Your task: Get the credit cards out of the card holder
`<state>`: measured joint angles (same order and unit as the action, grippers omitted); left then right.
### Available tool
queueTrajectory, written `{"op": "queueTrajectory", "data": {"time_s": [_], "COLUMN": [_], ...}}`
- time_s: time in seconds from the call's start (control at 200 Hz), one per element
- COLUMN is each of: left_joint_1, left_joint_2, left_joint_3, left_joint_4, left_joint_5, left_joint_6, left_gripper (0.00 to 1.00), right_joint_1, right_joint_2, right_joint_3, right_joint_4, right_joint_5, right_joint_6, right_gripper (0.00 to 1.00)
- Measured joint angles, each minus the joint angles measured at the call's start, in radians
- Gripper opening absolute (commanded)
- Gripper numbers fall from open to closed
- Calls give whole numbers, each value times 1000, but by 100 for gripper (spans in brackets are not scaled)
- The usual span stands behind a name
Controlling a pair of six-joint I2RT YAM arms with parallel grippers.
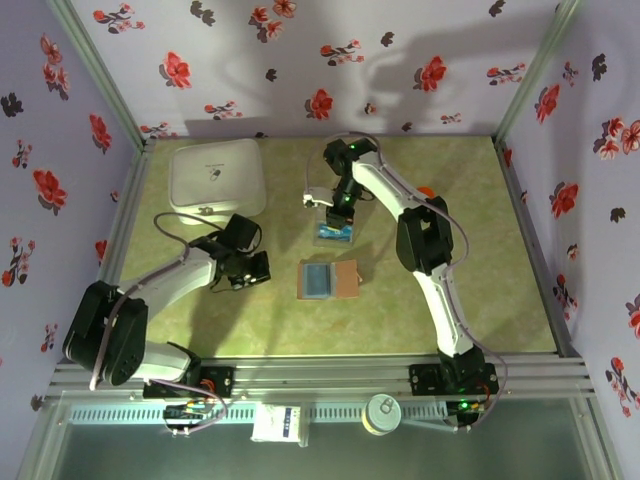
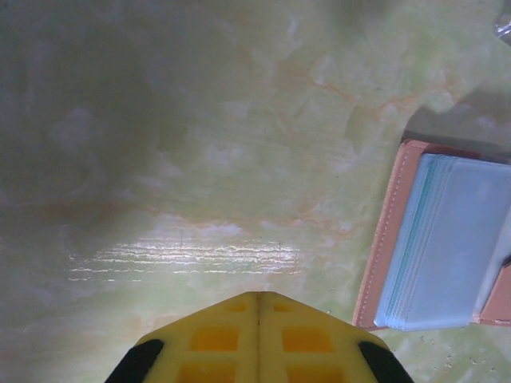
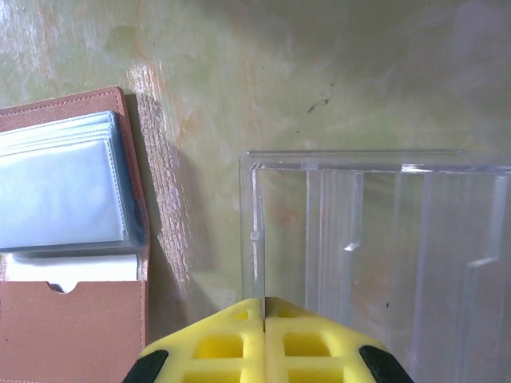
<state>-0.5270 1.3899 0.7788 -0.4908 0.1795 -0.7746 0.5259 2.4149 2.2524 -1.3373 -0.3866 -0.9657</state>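
The green bench (image 1: 405,315) carries a white box (image 1: 218,176) at its far left, and near the middle a clear box (image 3: 375,247) with the holder (image 1: 328,280) just on its near side. The holder lies open and flat, brown cover down and blue-grey sleeves (image 2: 451,239) facing up. Teal edges in the sleeve stack suggest that cards (image 2: 409,239) are inside, though how many cannot be told. From above, something blue-teal shows at the clear box, and whether it is a card is unclear.

The left claw (image 2: 257,307) is pressed together, holds nothing, and sits low over bare bench beside the holder's left edge. The right claw (image 3: 263,307) is nearly closed, most likely pinching the wall of the clear box near a corner.

The step in hand looks like a fresh approach to the holder, with the left claw gripping nothing. The next move probably calls for one claw to spread and pin the cover while the other pinches a card's exposed edge and slides it out along the sleeve.
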Motion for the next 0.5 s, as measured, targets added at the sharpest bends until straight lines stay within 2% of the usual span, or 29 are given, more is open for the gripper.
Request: {"op": "queueTrajectory", "data": {"time_s": [0.12,0.31,0.5], "left_joint_1": [2,2,2], "left_joint_2": [21,47,72], "left_joint_3": [8,32,59], "left_joint_4": [0,0,0], "left_joint_5": [4,8,14], "left_joint_6": [0,2,9], "left_gripper": [4,4,4], "right_joint_1": [-3,-8,-10], "right_joint_2": [28,31,30], "right_joint_3": [0,4,4], "right_joint_4": [0,-5,-7], "right_joint_5": [-8,-14,-14], "right_joint_6": [1,8,19], "right_gripper": [5,19,26]}}
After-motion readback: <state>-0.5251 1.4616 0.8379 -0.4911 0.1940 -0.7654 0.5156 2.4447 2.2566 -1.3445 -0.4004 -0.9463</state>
